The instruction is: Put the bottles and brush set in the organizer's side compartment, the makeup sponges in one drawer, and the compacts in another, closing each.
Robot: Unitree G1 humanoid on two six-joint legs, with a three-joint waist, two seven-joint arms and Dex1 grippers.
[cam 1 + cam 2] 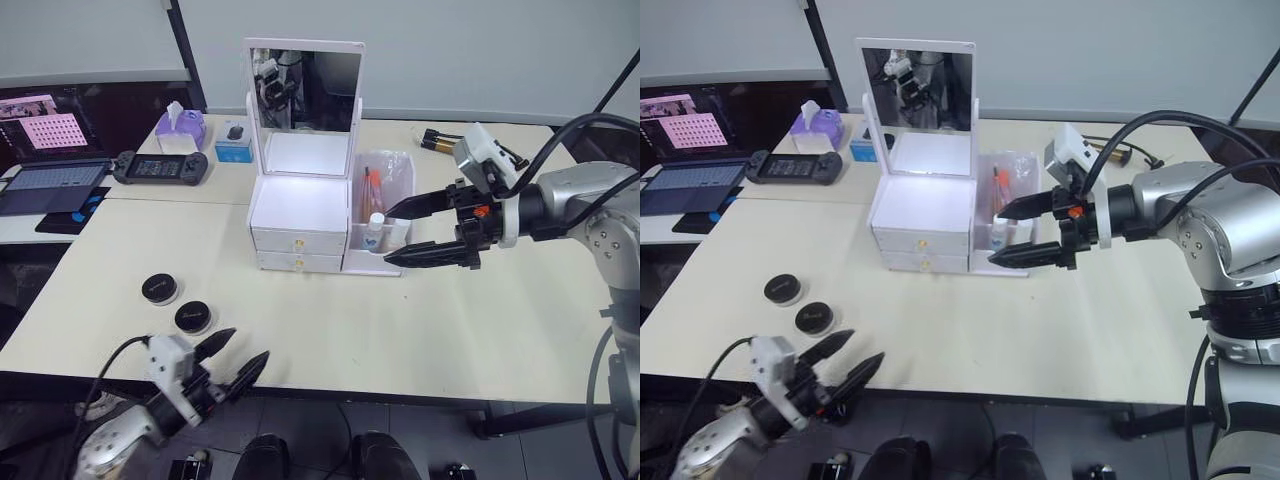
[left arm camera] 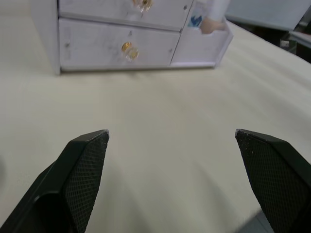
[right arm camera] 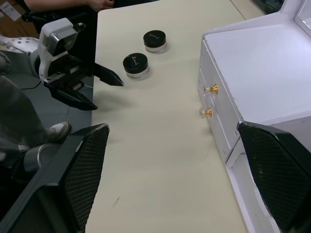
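Note:
The white organizer (image 1: 298,212) stands mid-table with its mirror upright and both gold-knobbed drawers (image 2: 127,48) shut. Its side compartment (image 1: 395,240) holds the brush set (image 1: 373,190) and a clear bottle (image 1: 375,228) with a white cap; a beige bottle (image 2: 211,26) sits beside it. My right gripper (image 1: 387,236) hangs open right at that compartment's outer wall, holding nothing. Two round black compacts (image 1: 160,288) (image 1: 193,317) lie near the table's front left. My left gripper (image 1: 249,344) is open and empty at the front edge, just right of them. The makeup sponges are out of view.
A laptop (image 1: 50,185), a game controller (image 1: 160,168), a purple tissue pack (image 1: 180,130) and a small blue box (image 1: 235,145) sit at the back left. A gold-and-black pump (image 1: 440,140) lies at the back right. Bare tabletop (image 1: 420,330) spreads in front of the organizer.

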